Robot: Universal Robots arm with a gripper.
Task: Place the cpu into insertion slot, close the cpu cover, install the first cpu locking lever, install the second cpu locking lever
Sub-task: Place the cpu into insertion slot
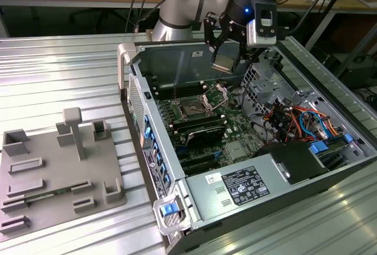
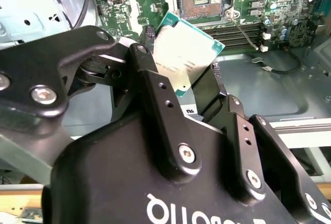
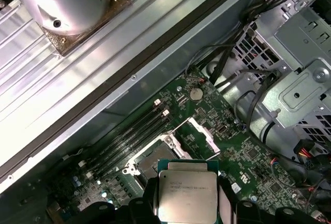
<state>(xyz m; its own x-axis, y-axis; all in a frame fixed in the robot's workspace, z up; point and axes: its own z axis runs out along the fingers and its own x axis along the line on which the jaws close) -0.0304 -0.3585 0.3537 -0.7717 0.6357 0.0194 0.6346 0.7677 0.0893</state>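
Exterior view first: a ribbed metal table [image 1: 59,72] carries an open computer case [image 1: 136,90] lying on its side. On the exterior view's left of the case sits a grey fixture plate [image 1: 53,172] with upright blocks. The silver and pale blue robot arm [image 1: 182,2] reaches down over the case's far wall. Inside the case a green motherboard [image 1: 235,126] lies flat. A grey power supply [image 1: 235,189] fills the near end, and bundled orange and blue cables [image 1: 300,119] run along the exterior view's right. The black gripper [image 1: 226,62] hangs above the board, its two fingers clenched on opposite edges of the cpu [image 1: 224,64]. The chip is held clear of the board, tilted a little, and apart from the insertion slot [image 1: 192,109], which lies lower and toward the exterior view's left. In the second wrist view the fingers [image 2: 150,74] pinch the chip at two sides with its green underside edge showing, and the slot's exposed contact field sits beyond it, bordered by a silver rim. In the first wrist view the cpu cover [image 3: 207,137] stands swung up on its hinge just beside the slot, its square window open to the board behind. The chip's silvery-grey top faces that camera and partly hides the slot.
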